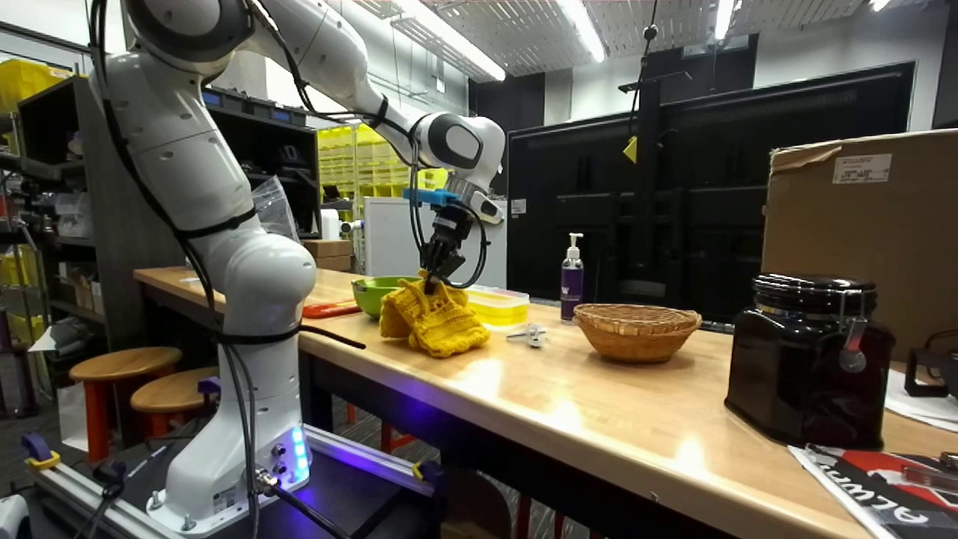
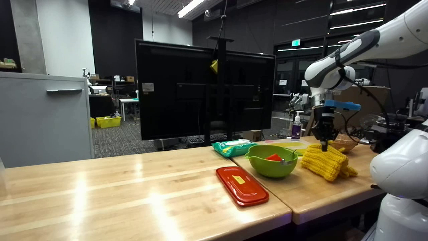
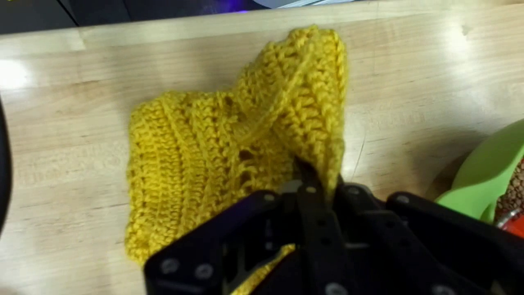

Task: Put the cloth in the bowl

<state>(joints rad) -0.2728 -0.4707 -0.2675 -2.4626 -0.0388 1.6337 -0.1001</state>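
Observation:
A yellow knitted cloth (image 1: 449, 329) lies bunched on the wooden table in both exterior views (image 2: 324, 164). It fills the middle of the wrist view (image 3: 184, 164). My gripper (image 3: 323, 180) points down and is shut on a raised fold of the cloth; the rest of the cloth hangs or rests at table level. The gripper also shows in both exterior views (image 1: 430, 283) (image 2: 324, 146). A green bowl (image 2: 267, 169) stands close beside the cloth, partly behind it in an exterior view (image 1: 368, 297). The bowl holds a red item and brown grains, seen at the wrist view's right edge (image 3: 479, 176).
A red lid (image 2: 242, 185) and a green wipes pack (image 2: 230, 149) lie near the bowl. A clear yellow container (image 1: 498, 308) is behind the cloth. A small silver tool (image 1: 534, 335), a wicker basket (image 1: 636, 337), a pump bottle (image 1: 572, 284) and a black jar (image 1: 812, 374) stand further along.

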